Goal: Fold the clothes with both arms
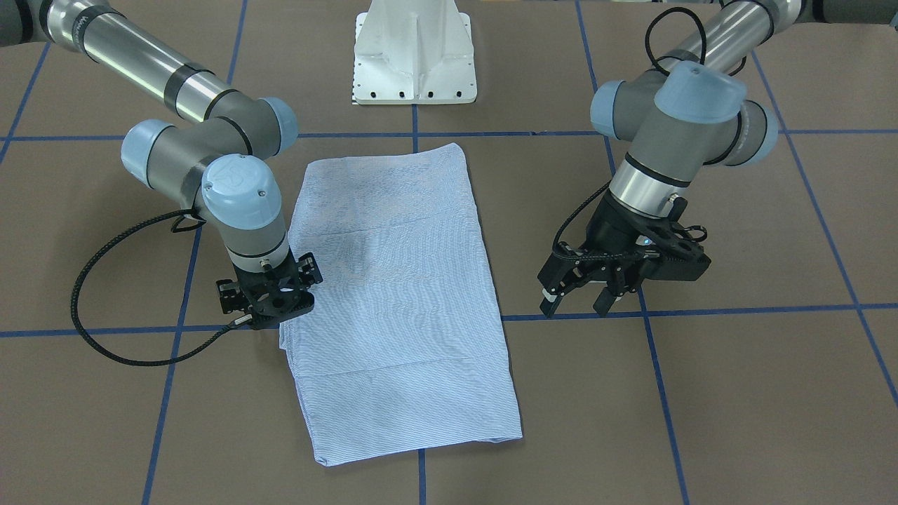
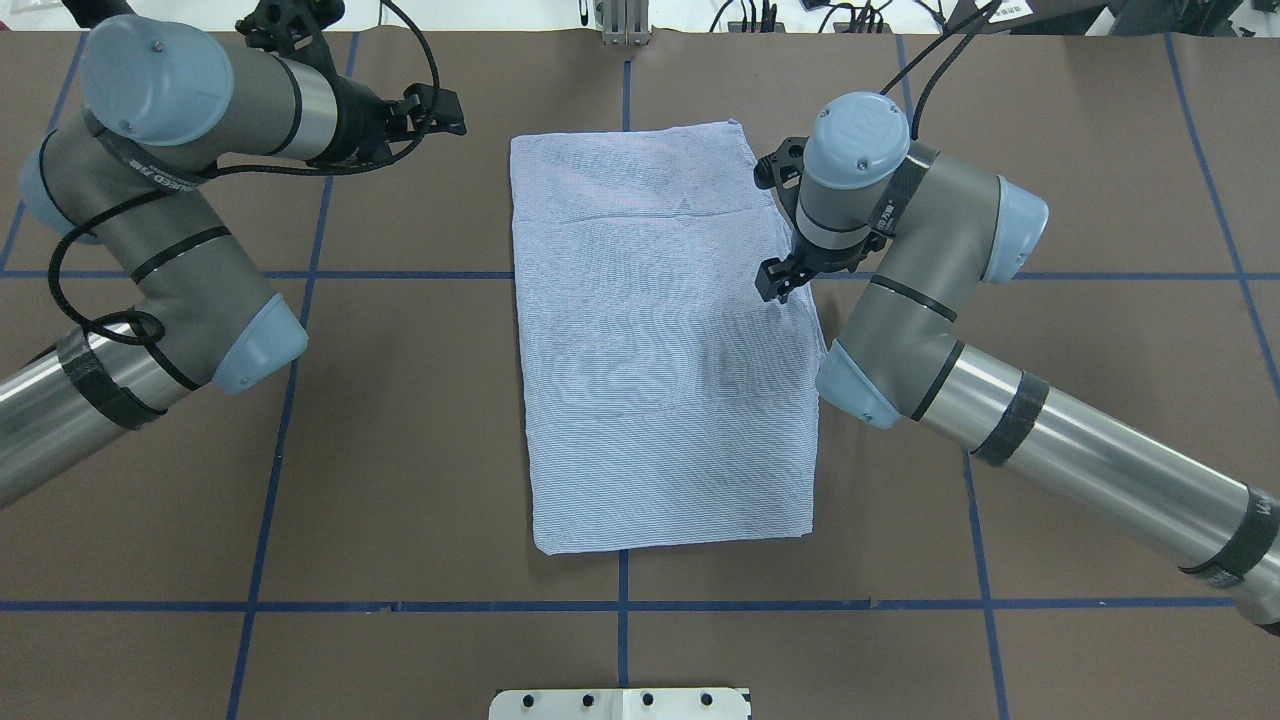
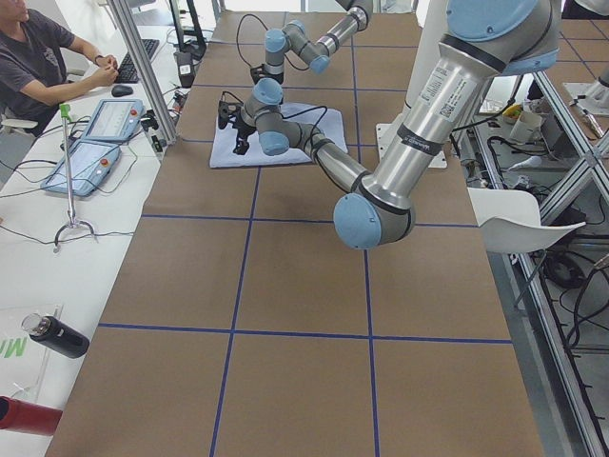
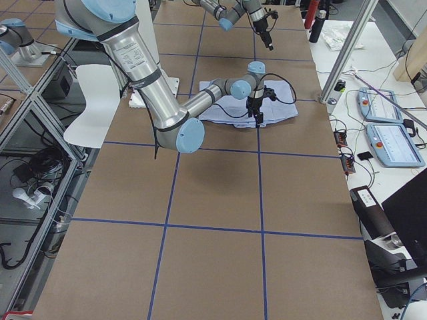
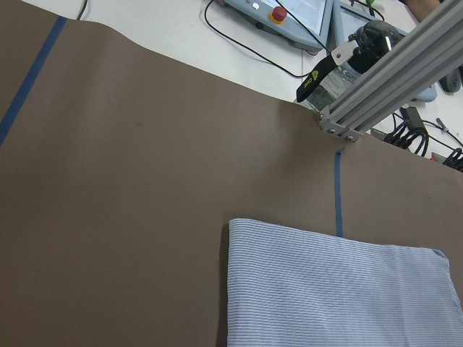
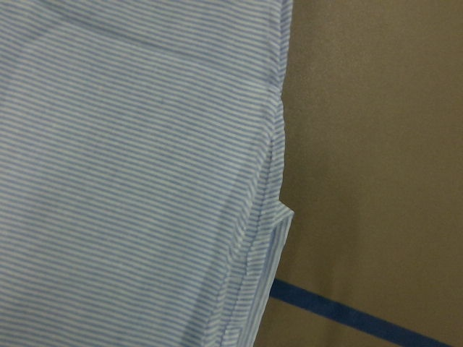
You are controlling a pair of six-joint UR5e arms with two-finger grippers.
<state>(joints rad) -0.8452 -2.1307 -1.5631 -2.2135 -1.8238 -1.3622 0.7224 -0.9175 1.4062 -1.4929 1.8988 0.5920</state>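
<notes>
The light blue striped shirt (image 1: 400, 294) lies folded into a long flat rectangle in the middle of the brown table (image 1: 736, 393). It also shows in the overhead view (image 2: 660, 340). My left gripper (image 1: 577, 303) is open and empty. It hovers over bare table beside the shirt, clear of the cloth, and the overhead view (image 2: 452, 110) shows it too. My right gripper (image 1: 270, 308) points straight down at the shirt's long edge, also seen in the overhead view (image 2: 785, 280). Its fingers are hidden under its body. The right wrist view shows the shirt's hemmed edge (image 6: 268, 188) and bare table beside it.
The white pedestal base (image 1: 414, 56) stands behind the shirt. Blue tape lines (image 1: 701, 310) cross the table. Along the far side runs a desk with teach pendants (image 3: 95, 143), a seated operator (image 3: 38, 48) and an aluminium frame post (image 5: 391, 72).
</notes>
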